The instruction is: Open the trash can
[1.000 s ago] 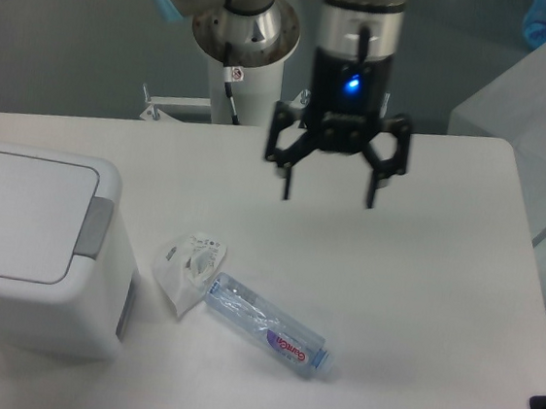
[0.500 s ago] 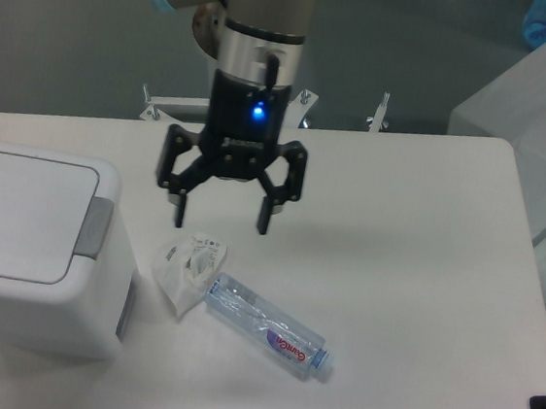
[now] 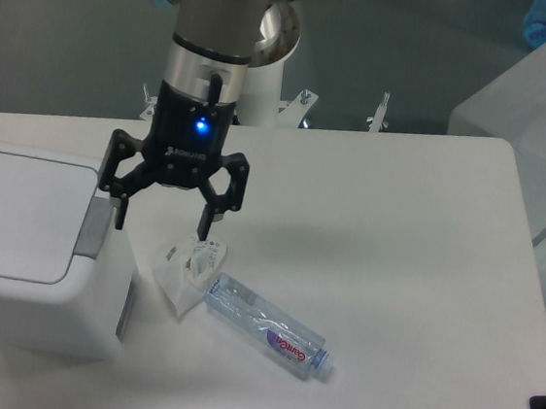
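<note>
The trash can (image 3: 24,247) is a large white boxy bin at the left edge of the table, its flat lid shut, with a grey push tab (image 3: 91,228) on the lid's right side. My gripper (image 3: 161,227) is open and empty. It hangs just right of the bin, with its left fingertip (image 3: 118,218) by the upper end of the grey tab and its right fingertip above the crumpled white wrapper (image 3: 186,269).
A clear plastic bottle (image 3: 265,327) lies on its side right of the wrapper. The robot base (image 3: 265,96) stands at the table's back edge. A translucent box (image 3: 542,106) is at the far right.
My gripper has moved left and down across the table, from the middle toward the trash can's right side. It stays open. The bin, wrapper and bottle have not moved.
</note>
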`<move>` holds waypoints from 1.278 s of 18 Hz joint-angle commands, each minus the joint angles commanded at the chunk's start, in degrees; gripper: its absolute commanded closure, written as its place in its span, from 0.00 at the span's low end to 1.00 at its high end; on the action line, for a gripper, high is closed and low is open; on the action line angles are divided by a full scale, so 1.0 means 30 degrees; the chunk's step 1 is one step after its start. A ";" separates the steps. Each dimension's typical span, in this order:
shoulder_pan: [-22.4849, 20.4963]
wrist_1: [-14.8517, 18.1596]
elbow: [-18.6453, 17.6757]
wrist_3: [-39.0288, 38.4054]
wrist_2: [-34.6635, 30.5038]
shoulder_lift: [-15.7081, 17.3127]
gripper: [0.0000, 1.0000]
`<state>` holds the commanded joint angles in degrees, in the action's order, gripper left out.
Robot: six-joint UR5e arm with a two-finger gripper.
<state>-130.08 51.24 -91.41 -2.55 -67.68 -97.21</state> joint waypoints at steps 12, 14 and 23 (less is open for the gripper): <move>0.0294 -0.0322 -0.0321 0.0058 -0.0059 -0.0322 0.00; 0.0294 -0.0352 -0.0468 0.0117 -0.0059 -0.0351 0.00; 0.0382 -0.0381 -0.0527 0.0117 -0.0117 -0.0615 0.00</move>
<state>-128.94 50.10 -92.99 -2.20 -68.03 -99.05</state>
